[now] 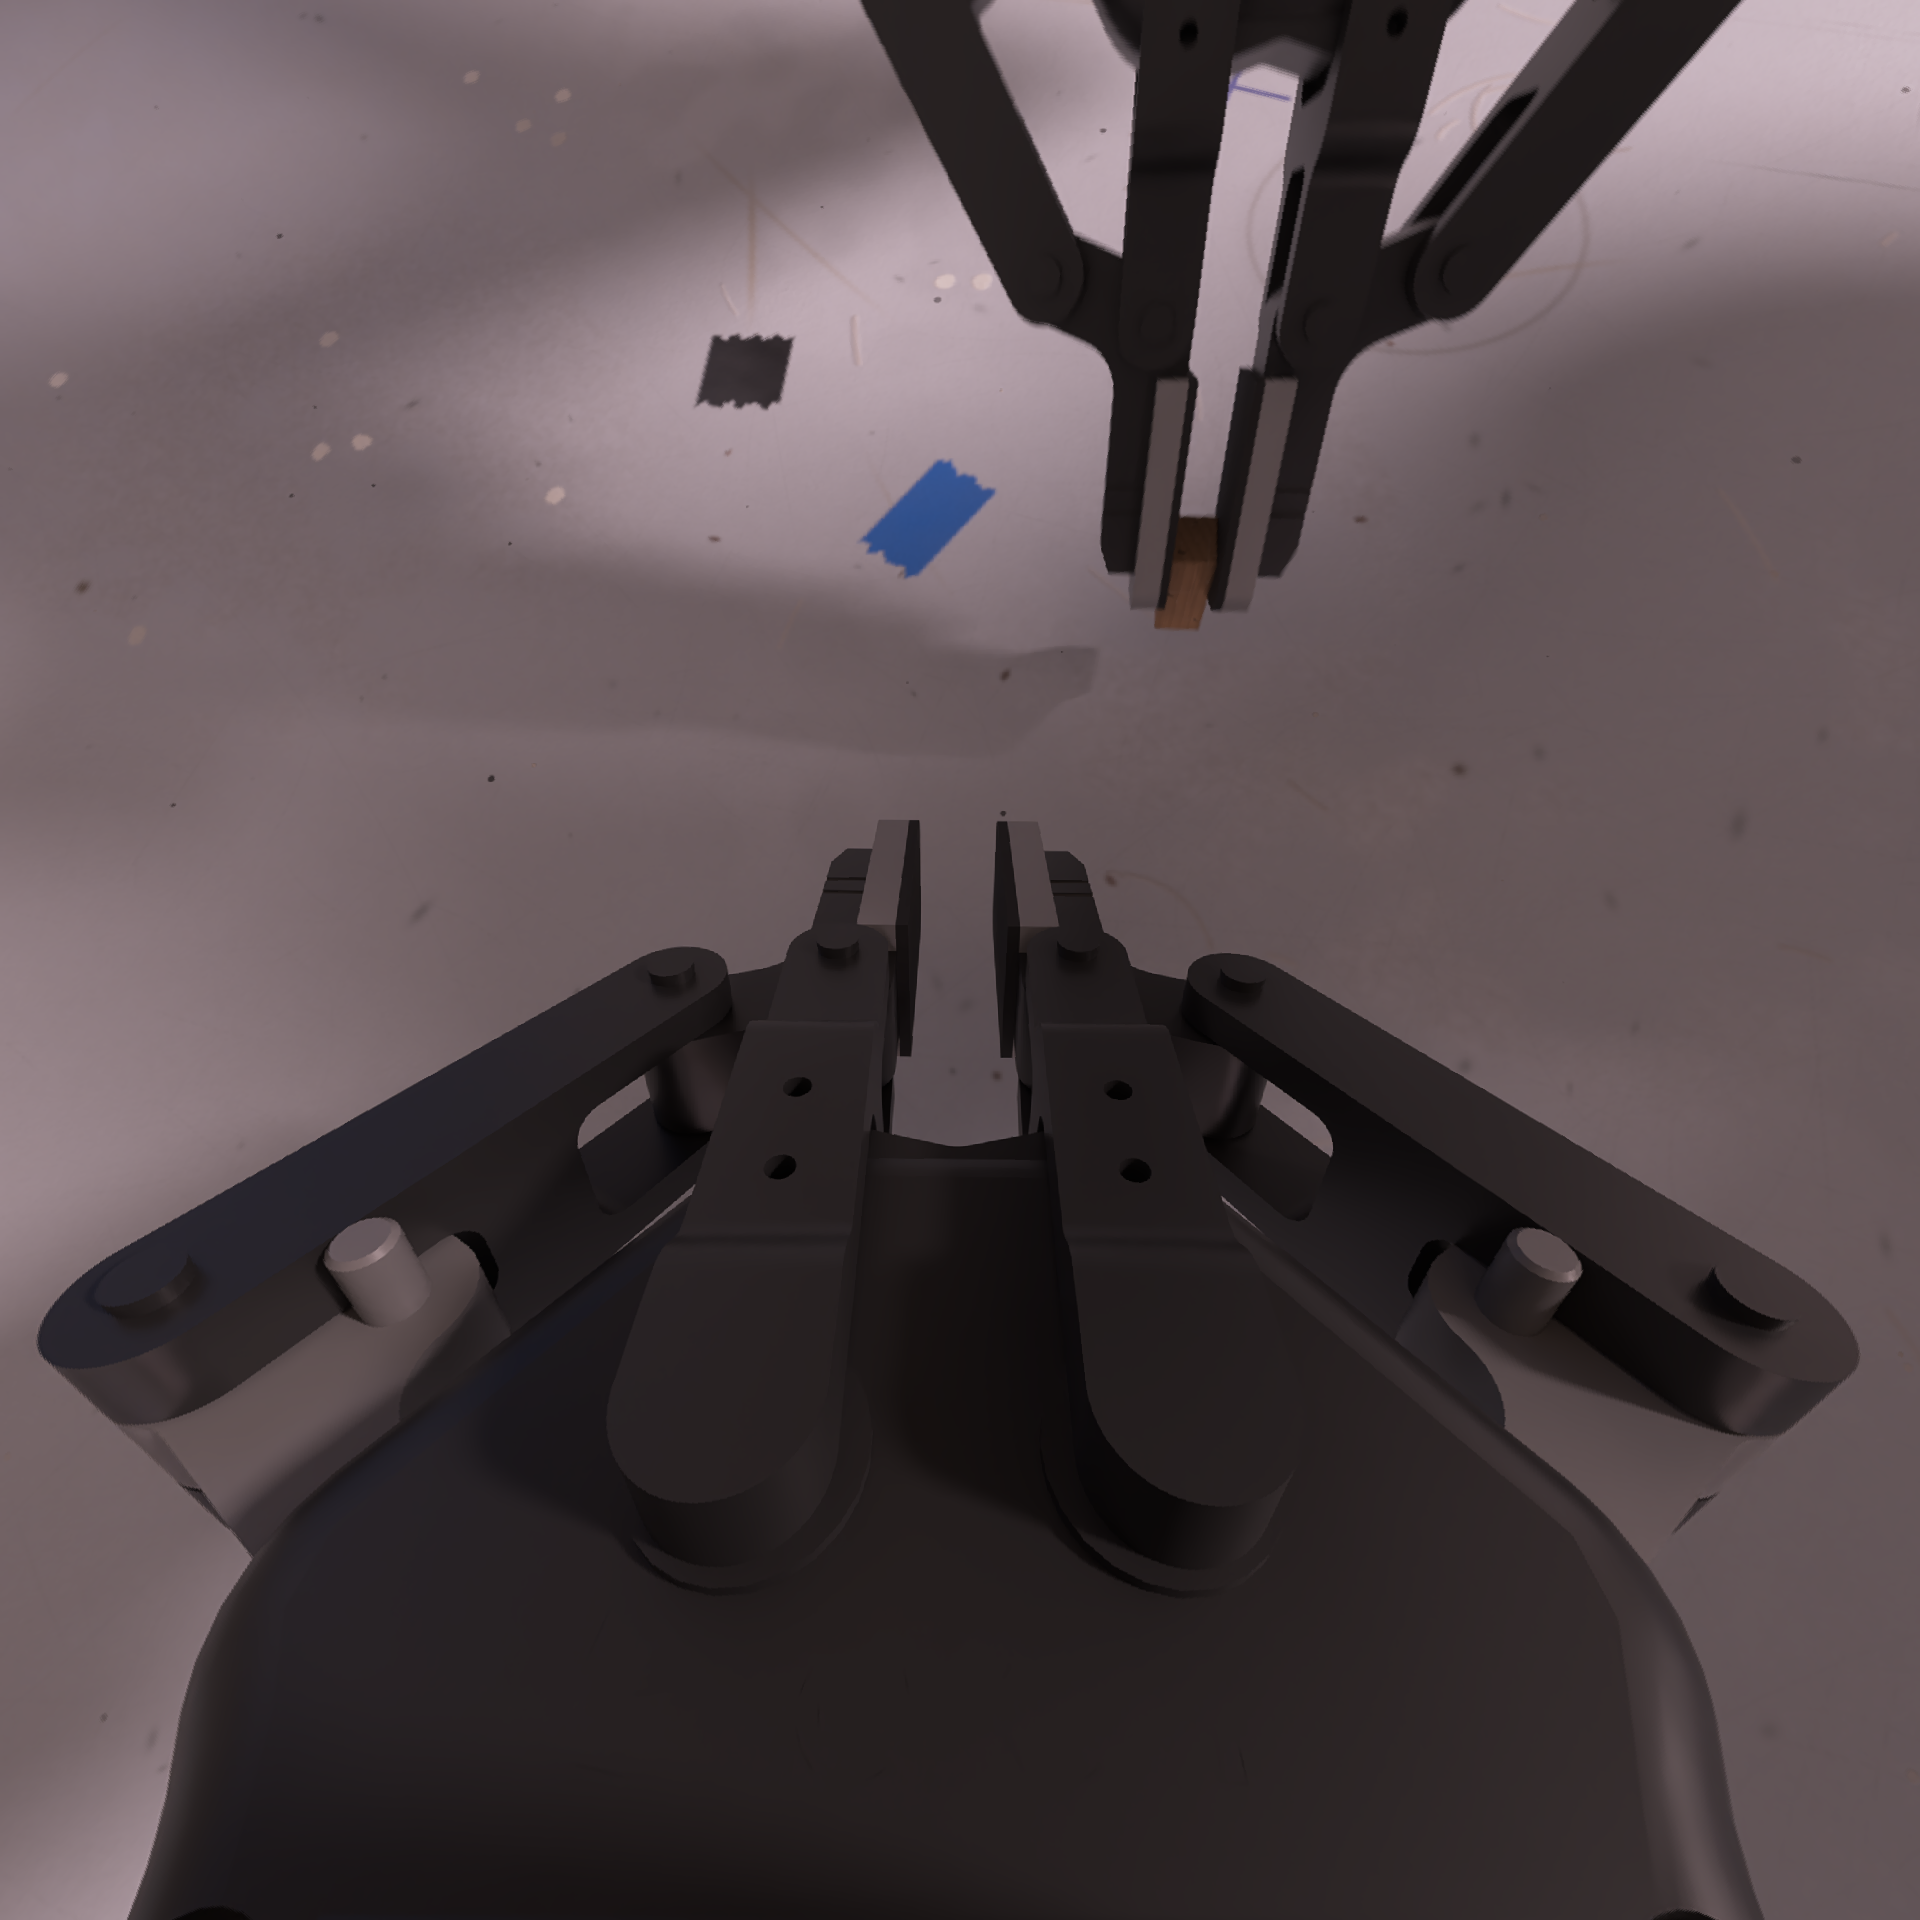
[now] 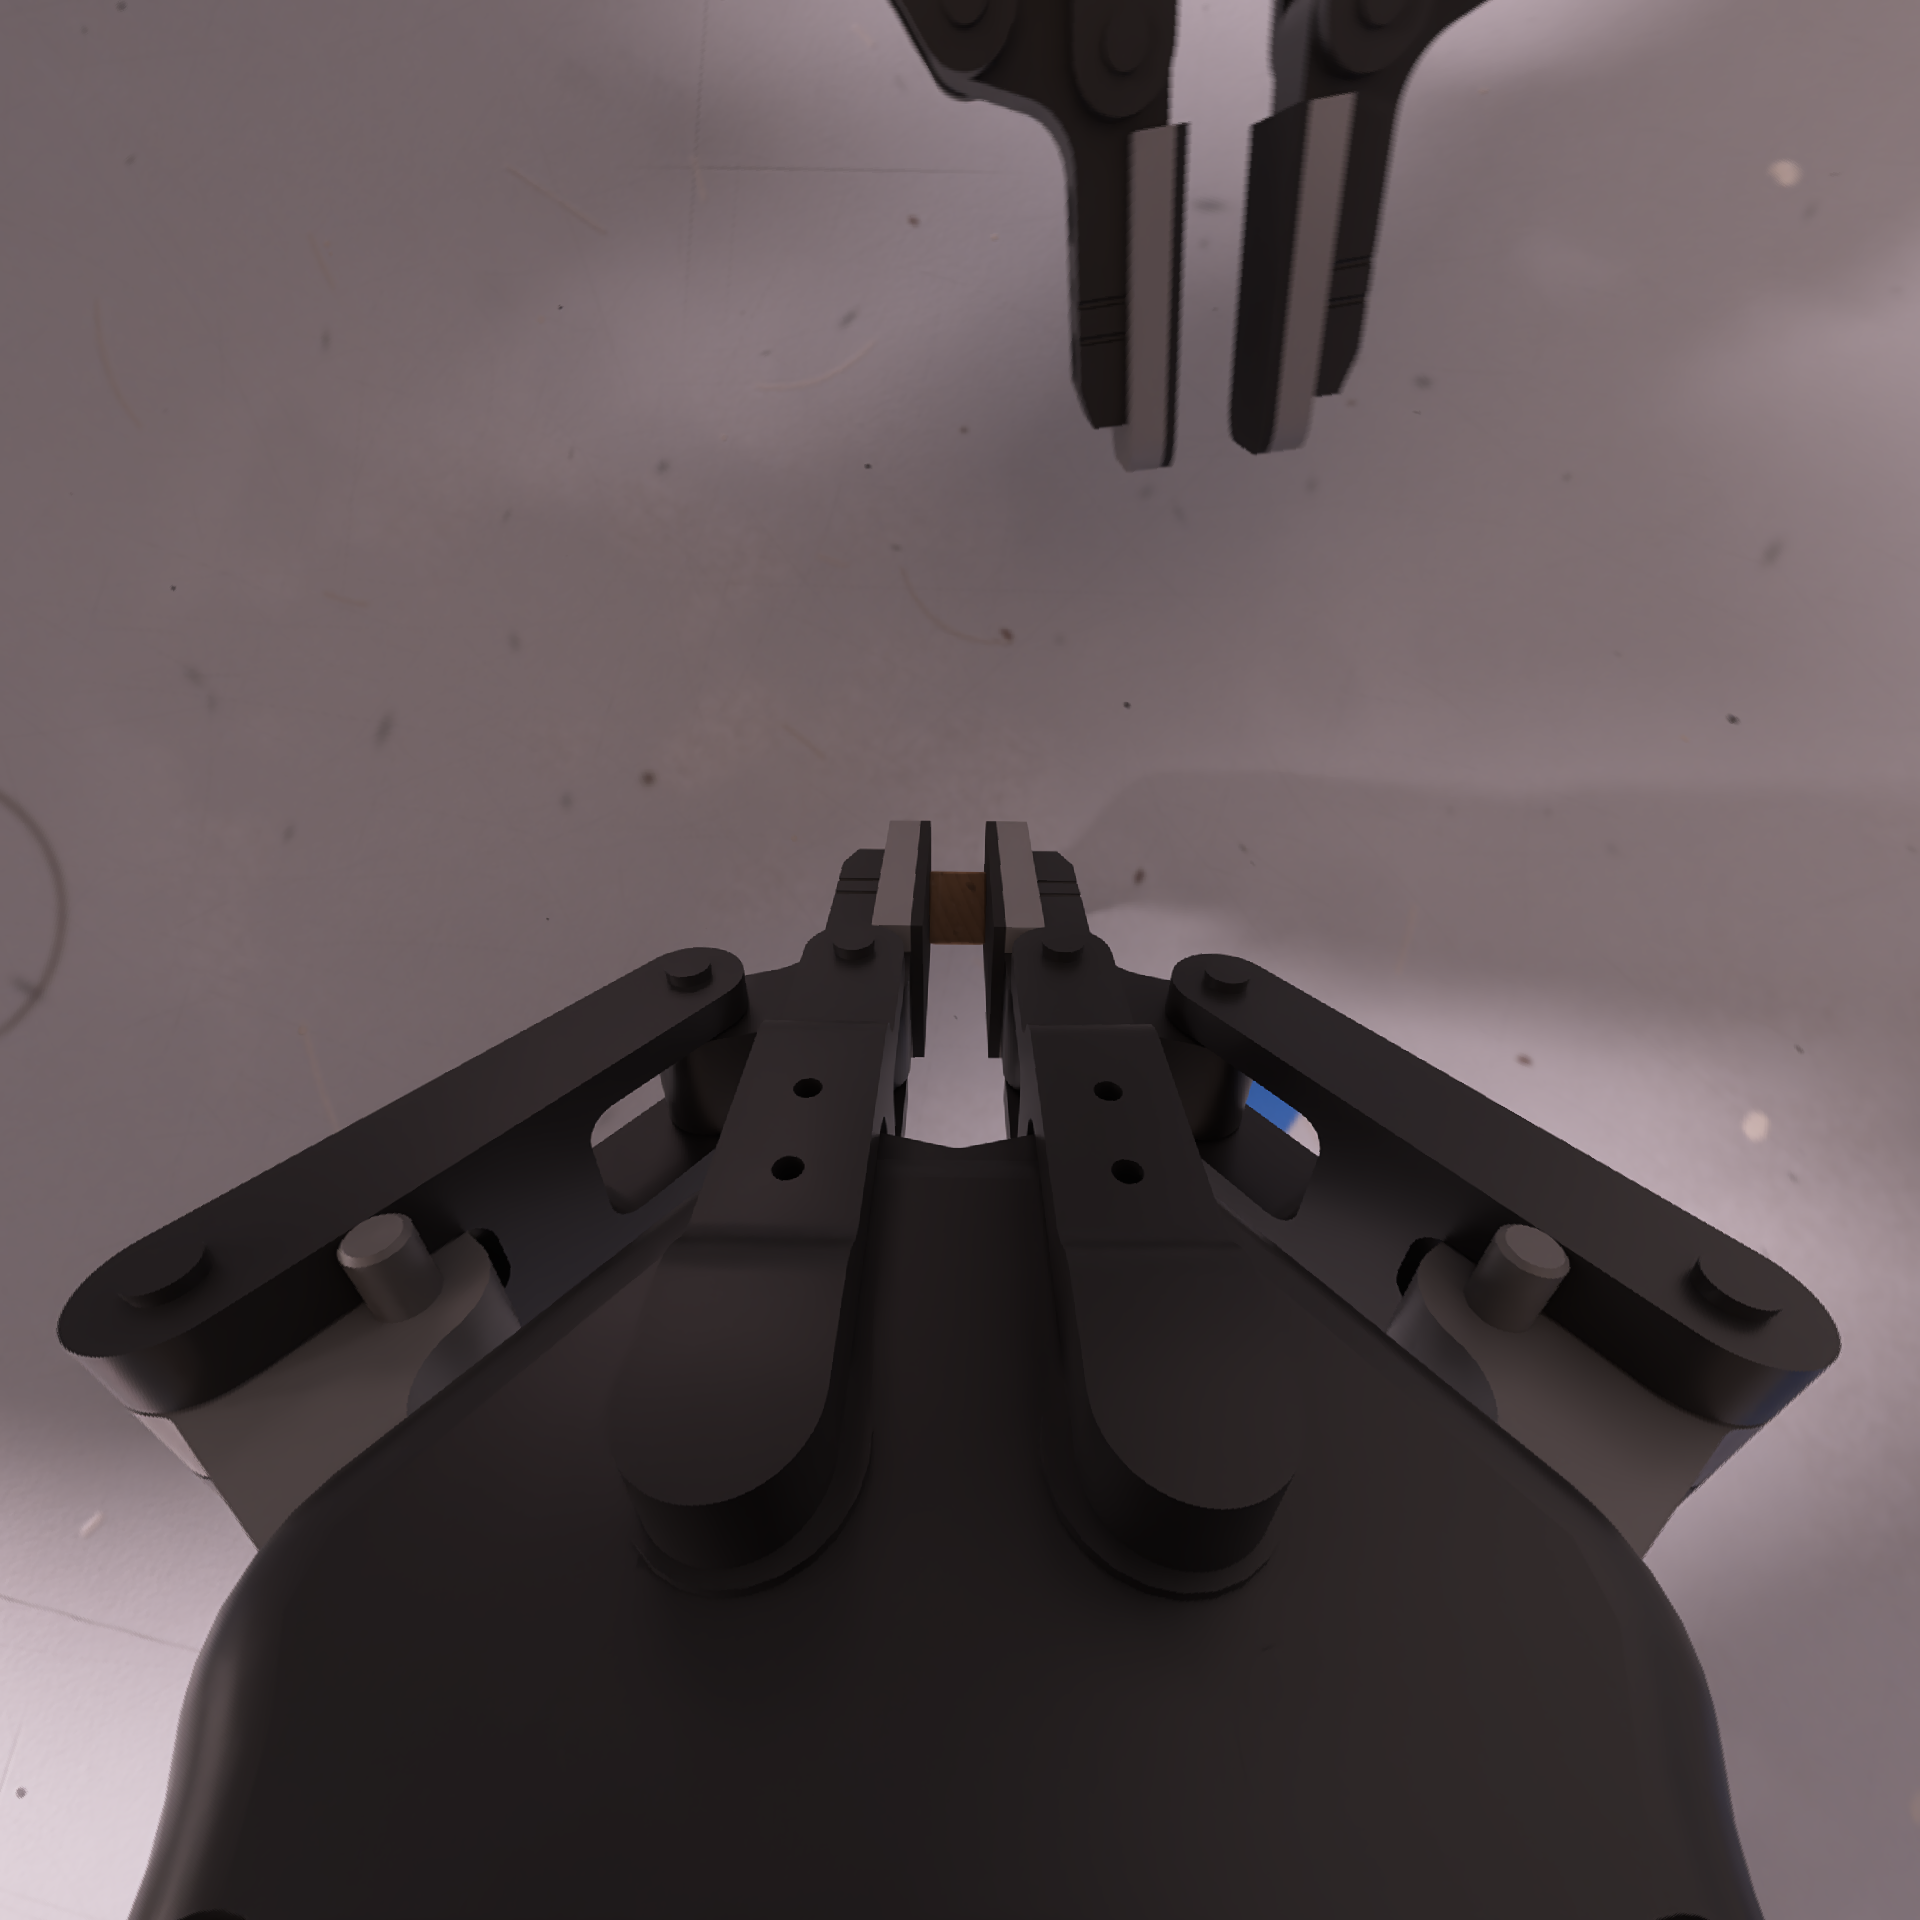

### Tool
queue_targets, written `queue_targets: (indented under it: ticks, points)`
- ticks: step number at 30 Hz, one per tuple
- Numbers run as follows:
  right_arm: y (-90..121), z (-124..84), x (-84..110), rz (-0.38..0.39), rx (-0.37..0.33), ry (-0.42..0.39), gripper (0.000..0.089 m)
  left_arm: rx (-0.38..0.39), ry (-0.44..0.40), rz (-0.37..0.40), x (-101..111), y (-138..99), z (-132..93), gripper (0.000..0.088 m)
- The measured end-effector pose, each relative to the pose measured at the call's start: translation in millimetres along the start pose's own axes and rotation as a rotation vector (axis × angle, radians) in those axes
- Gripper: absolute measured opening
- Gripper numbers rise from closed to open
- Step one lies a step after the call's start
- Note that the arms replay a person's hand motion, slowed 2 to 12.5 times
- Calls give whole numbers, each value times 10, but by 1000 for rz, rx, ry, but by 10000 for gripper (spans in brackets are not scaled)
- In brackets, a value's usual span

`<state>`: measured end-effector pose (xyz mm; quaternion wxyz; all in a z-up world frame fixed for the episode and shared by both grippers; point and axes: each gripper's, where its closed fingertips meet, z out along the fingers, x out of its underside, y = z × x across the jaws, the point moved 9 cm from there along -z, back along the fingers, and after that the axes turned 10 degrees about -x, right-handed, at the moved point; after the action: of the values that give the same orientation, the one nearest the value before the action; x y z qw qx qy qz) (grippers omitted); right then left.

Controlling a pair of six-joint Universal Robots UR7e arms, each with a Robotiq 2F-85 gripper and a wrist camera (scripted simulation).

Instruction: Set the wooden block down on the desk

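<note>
Right gripper [image 2: 957,868]: clamped on the wooden block [image 2: 956,906], pinched between the pads right near the tips.

Block seen from the left wrist: wooden block [image 1: 1183,575] pokes out a bit past the right gripper's [image 1: 1187,592] fingertips, up off the desk [image 1: 416,727] with a shadow underneath.

Left gripper [image 1: 957,868]: narrow gap between the fingers, nothing in it, so basically parted and empty.

Spacing: the two grippers face each other, apart, not touching.

Desk stuff: blue tape scrap [image 1: 928,517] and a black patch [image 1: 744,371] off to the side, lying flat.
</note>
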<state>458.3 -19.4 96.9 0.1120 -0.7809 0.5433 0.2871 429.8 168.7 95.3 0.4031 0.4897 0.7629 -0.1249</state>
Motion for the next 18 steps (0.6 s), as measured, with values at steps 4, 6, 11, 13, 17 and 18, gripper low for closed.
queue_targets:
  ticks: [4,6,11,13,17,18]
  points:
    - [6,-142,52,26,54,-25,92,1,-1,0,0,0,1,129]
    - [5,-216,86,38,81,-32,92,2,-1,0,0,-2,3,129]
    - [-7,-389,189,65,146,-28,91,5,2,4,1,-8,14,129]
    - [-15,-442,229,75,165,-24,92,6,3,7,1,-12,18,129]
    - [-35,-513,295,89,185,-15,91,7,4,11,-4,-22,27,129]
    - [-40,-525,309,91,188,-12,91,7,4,13,-5,-25,29,129]
